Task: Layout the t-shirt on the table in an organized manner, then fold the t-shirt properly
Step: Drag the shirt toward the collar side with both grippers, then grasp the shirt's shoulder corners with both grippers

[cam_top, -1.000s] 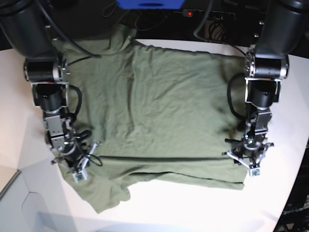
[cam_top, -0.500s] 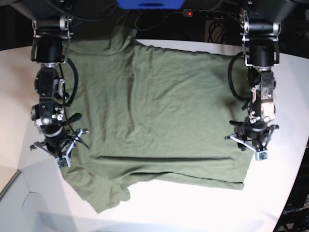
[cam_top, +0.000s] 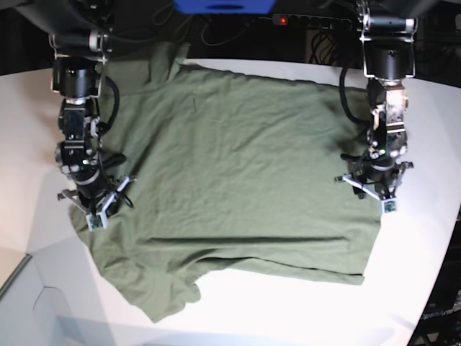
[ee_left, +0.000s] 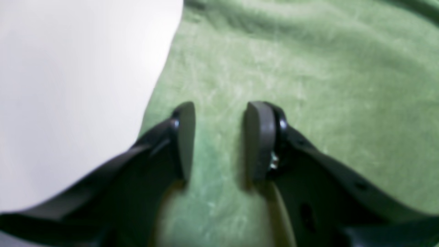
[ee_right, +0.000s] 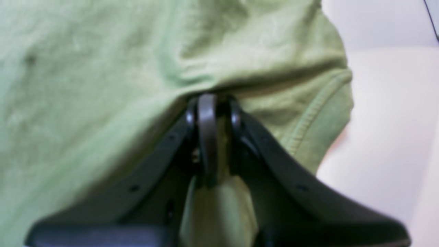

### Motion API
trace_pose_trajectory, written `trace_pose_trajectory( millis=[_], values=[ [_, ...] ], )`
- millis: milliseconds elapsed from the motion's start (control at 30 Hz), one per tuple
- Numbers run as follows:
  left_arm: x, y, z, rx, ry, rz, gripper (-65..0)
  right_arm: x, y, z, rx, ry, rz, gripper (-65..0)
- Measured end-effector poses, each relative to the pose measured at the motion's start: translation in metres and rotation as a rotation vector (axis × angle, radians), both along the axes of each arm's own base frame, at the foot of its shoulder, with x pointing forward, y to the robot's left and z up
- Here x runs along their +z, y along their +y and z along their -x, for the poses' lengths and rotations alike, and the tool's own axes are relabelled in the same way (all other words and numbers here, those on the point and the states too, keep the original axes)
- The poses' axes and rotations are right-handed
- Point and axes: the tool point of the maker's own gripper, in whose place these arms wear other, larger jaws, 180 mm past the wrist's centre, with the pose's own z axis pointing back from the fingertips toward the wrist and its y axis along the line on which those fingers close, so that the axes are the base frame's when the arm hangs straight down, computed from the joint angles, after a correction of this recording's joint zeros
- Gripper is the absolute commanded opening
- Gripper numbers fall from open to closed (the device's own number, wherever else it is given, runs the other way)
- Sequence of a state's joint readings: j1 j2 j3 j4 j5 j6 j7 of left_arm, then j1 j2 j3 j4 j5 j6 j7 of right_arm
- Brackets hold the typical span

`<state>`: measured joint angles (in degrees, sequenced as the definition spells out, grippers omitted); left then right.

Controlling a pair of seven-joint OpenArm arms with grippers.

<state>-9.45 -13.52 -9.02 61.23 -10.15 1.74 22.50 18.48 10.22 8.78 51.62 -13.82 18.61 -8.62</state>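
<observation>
The olive-green t-shirt point(cam_top: 238, 158) lies spread and wrinkled on the white table point(cam_top: 288, 310), with its near edge folded over. My right gripper point(cam_top: 92, 209) is at the shirt's left edge. In the right wrist view it point(ee_right: 207, 103) is shut on a bunch of the t-shirt point(ee_right: 103, 68), next to a stitched sleeve hem point(ee_right: 308, 127). My left gripper point(cam_top: 369, 189) is at the shirt's right edge. In the left wrist view it point(ee_left: 219, 137) is open, with the fingers point(ee_left: 185, 137) set on the t-shirt point(ee_left: 308, 68) beside bare table point(ee_left: 68, 85).
A power strip with a red light point(cam_top: 284, 19), cables and a blue object point(cam_top: 223, 6) lie behind the table's far edge. The table's curved edge point(cam_top: 443, 274) runs close on the right. A pale angled panel point(cam_top: 29, 310) sits at the near left corner.
Both grippers have moved toward the far side of the table along the shirt's side edges. The shirt's left side and near-left corner have shifted with the right gripper.
</observation>
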Motion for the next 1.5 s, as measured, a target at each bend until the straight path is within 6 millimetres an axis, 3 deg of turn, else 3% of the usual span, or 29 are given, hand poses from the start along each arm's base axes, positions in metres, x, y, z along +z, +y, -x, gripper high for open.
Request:
trace_pose_trajectory(
  millis=[233, 467, 533, 633, 700, 767, 933, 1000, 1067, 1133, 1200, 1267, 1400, 1500],
  values=[
    [0.0, 0.001, 0.002, 0.0, 0.001, -0.003, -41.0, 0.004, -0.004, -0.042, -0.013, 0.014, -0.049, -60.2],
    [0.009, -0.001, -0.011, 0.001, 0.017, 0.01, -41.0, 0.019, -0.023, -0.052, -0.032, 0.016, -0.008, -60.2],
    [0.02, -0.002, -0.012, 0.002, -0.006, 0.014, -41.0, 0.036, -0.031, -0.051, -0.028, -0.041, 0.02, -60.2],
    [0.059, 0.012, -0.022, 0.044, -0.113, 0.007, -41.0, 0.055, -0.043, -0.039, -0.028, -0.077, 0.096, -60.2],
    [0.087, 0.019, -0.028, 0.061, -0.171, -0.001, -41.0, 0.065, -0.041, -0.031, -0.023, -0.105, 0.123, -60.1],
    [0.101, 0.017, -0.024, 0.07, -0.169, 0.024, -40.8, 0.077, -0.036, -0.021, -0.017, -0.109, 0.151, -59.6],
    [0.111, 0.029, 0.034, 0.144, -0.061, 0.06, -40.0, 0.112, -0.039, 0.017, -0.052, -0.116, 0.217, -47.5],
    [0.12, 0.036, 0.049, 0.161, -0.068, 0.046, -35.8, 0.111, -0.04, 0.042, -0.055, -0.101, 0.201, -40.8],
    [0.128, 0.026, 0.06, 0.084, -0.102, 0.069, -30.0, 0.104, -0.034, 0.073, -0.029, -0.059, 0.196, -35.2],
    [0.121, 0.025, 0.078, 0.042, -0.08, 0.077, -23.9, 0.106, -0.023, 0.09, -0.003, -0.063, 0.177, -31.6],
    [0.098, 0.029, 0.106, 0.025, 0.012, 0.085, -17.2, 0.103, -0.018, 0.108, -0.008, -0.053, 0.156, -29.5],
    [0.09, 0.031, 0.12, 0.006, 0.029, 0.096, -12.5, 0.097, -0.013, 0.125, 0.004, -0.028, 0.147, -28.6],
    [0.079, 0.025, 0.144, 0.01, 0.032, 0.152, -11.9, 0.073, -0.006, 0.163, -0.005, 0.057, 0.106, -28.5],
    [0.063, 0.024, 0.166, 0.048, 0.085, 0.18, -11.9, 0.066, -0.01, 0.176, -0.027, 0.085, 0.099, -28.5]
  ],
)
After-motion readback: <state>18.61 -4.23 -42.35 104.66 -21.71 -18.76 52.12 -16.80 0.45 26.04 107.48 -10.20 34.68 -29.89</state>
